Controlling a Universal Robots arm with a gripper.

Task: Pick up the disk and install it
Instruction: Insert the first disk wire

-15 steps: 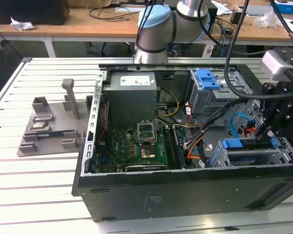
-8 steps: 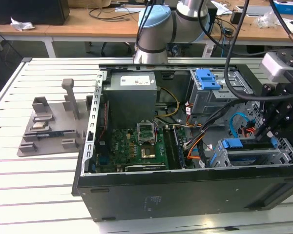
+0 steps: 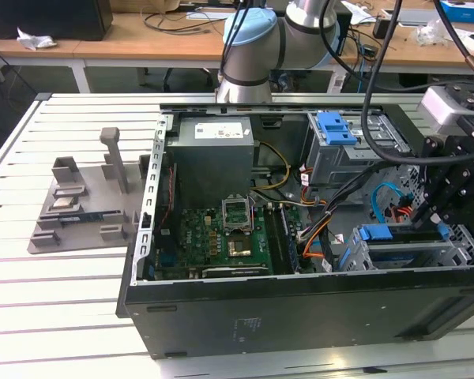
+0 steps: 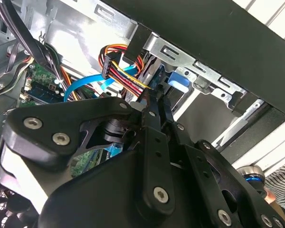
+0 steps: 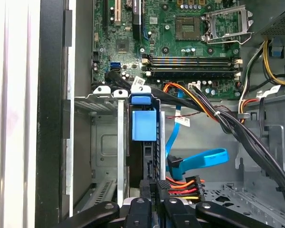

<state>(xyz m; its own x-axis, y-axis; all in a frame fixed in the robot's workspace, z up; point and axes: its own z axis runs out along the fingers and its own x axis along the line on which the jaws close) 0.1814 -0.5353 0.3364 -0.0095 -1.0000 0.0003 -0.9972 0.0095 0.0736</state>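
Note:
The disk (image 3: 407, 254) stands on edge in the drive bay at the exterior view's right end of the open computer case, and its blue carrier bracket (image 3: 375, 233) faces the motherboard. In the first wrist view the disk (image 5: 144, 124) shows edge-on, slotted between metal rails. My black gripper (image 3: 441, 223) hangs over the disk's far end. Its fingers are shut, with their tips down at the disk's edge in both wrist views, gripper (image 5: 152, 183) and gripper (image 4: 156, 97). I cannot tell whether they touch it. The blue carrier (image 4: 179, 80) sits just beyond the tips.
A green motherboard (image 3: 237, 237) and a grey power supply (image 3: 213, 154) fill the case's middle. Bundled cables (image 5: 204, 107) and a blue flat cable (image 5: 199, 159) run close beside the bay. A blue latch (image 3: 336, 126) sits on the upper cage. A grey parts rack (image 3: 79, 201) stands on the table.

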